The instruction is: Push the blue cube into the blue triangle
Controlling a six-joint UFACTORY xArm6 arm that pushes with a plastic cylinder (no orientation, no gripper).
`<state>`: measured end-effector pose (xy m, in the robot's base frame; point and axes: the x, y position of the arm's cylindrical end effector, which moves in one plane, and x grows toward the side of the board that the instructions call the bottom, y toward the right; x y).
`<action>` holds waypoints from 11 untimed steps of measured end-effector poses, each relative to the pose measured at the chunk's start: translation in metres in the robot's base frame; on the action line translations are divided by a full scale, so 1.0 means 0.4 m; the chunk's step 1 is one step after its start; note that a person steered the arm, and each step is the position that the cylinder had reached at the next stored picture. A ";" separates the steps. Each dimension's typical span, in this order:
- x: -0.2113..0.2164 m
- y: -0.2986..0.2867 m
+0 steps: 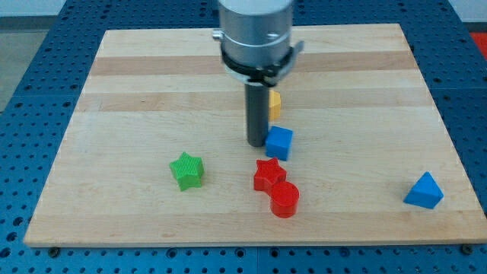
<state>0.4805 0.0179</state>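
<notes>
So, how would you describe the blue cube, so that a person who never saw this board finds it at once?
Start at the wooden board and find the dark rod coming down near its middle. My tip ends right beside the blue cube, on its left in the view. It is the only blue block there; the blue triangle sits far off at the view's lower right.

Showing pale, smooth, matt wood grain across the board (152, 84). Looking like matt plastic: blue cube (278, 142), blue triangle (423, 191), finely ribbed green star (186, 170). Gleaming dully as brushed metal: the arm's collar (255, 34).
</notes>
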 end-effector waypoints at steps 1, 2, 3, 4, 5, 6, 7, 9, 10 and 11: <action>0.058 0.077; 0.085 0.172; 0.074 0.195; 0.019 0.134; 0.010 0.209; 0.014 0.317; 0.030 0.379; 0.025 0.387; 0.009 0.291; 0.064 0.256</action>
